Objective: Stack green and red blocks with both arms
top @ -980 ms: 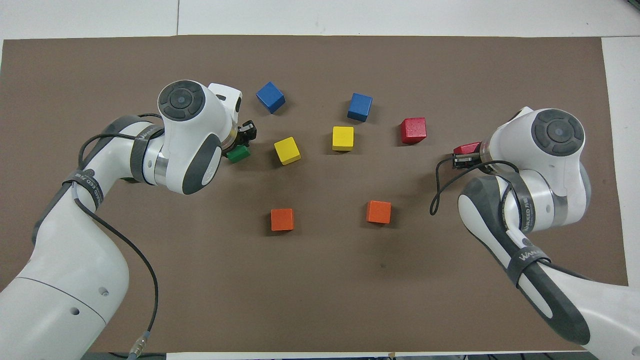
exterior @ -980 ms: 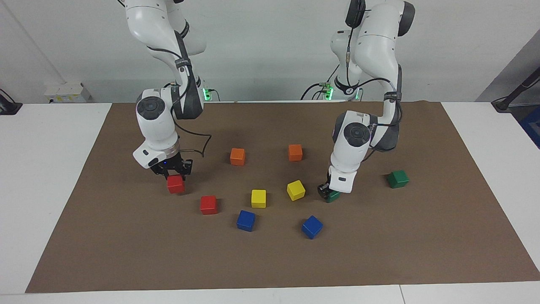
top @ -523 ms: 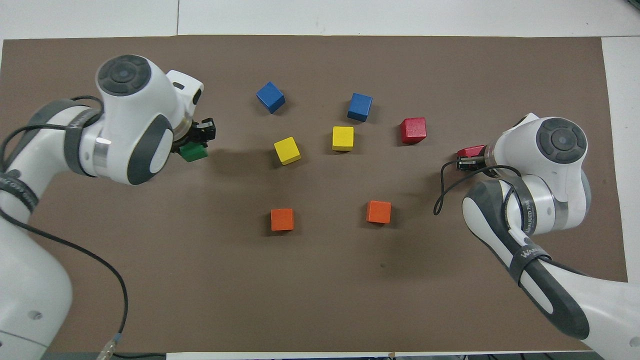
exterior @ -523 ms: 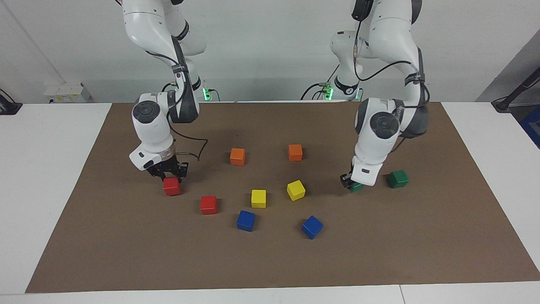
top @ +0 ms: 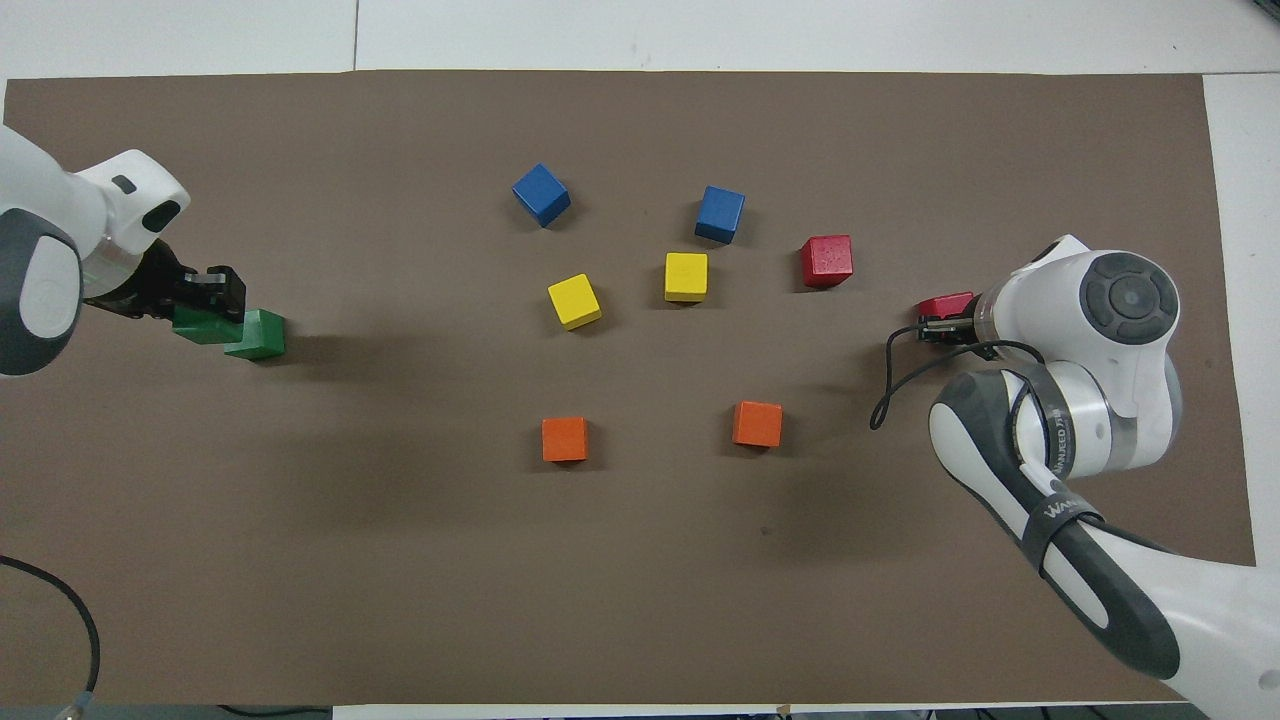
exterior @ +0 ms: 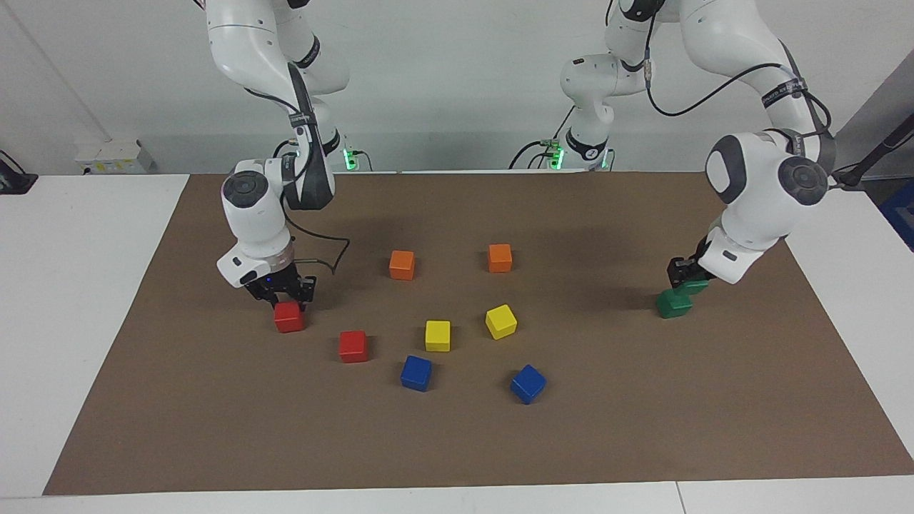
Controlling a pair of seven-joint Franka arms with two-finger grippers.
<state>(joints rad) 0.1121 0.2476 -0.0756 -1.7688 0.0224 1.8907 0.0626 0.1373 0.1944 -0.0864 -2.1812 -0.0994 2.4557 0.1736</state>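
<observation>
My left gripper is shut on a green block. It holds it tilted, just above and overlapping the edge of the other green block, which lies on the mat at the left arm's end. My right gripper is shut on a red block, low over the mat at the right arm's end. The second red block rests on the mat, a little farther from the robots than the held one and toward the middle.
A brown mat covers the table. Two orange cubes lie nearer to the robots in the middle. Two yellow cubes and two blue cubes lie farther out.
The left arm has swung toward its own end of the table with the green block, arriving over the other green block. The right gripper has drifted slightly toward its end with the red block.
</observation>
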